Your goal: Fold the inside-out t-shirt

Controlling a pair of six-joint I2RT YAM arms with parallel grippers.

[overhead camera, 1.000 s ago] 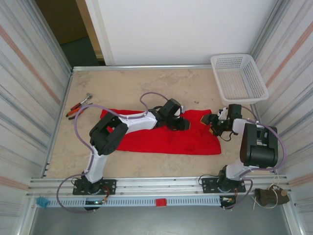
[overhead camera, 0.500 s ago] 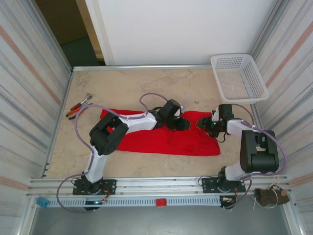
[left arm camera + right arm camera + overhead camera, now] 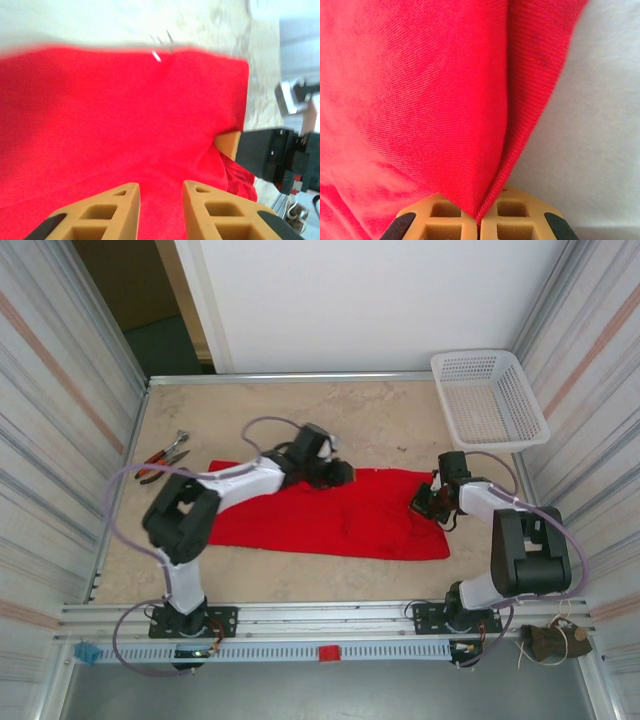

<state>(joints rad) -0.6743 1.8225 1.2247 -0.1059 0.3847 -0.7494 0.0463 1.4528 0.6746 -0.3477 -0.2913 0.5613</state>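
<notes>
across the middle of the table (image 3: 250,415), the inside-out t-shirt (image 3: 330,515) lies spread out. your right gripper (image 3: 480,214) is clamped together on a thin fold at the shirt's right edge. your left gripper (image 3: 160,192) hovers at the far hem, jaws slightly apart, nothing visibly pinched. the risk, as i judge it: that pinch looks shallow, so a quick pull could slip the cloth free. with the other end unheld, dragging may bunch the shirt rather than fold it.
</notes>
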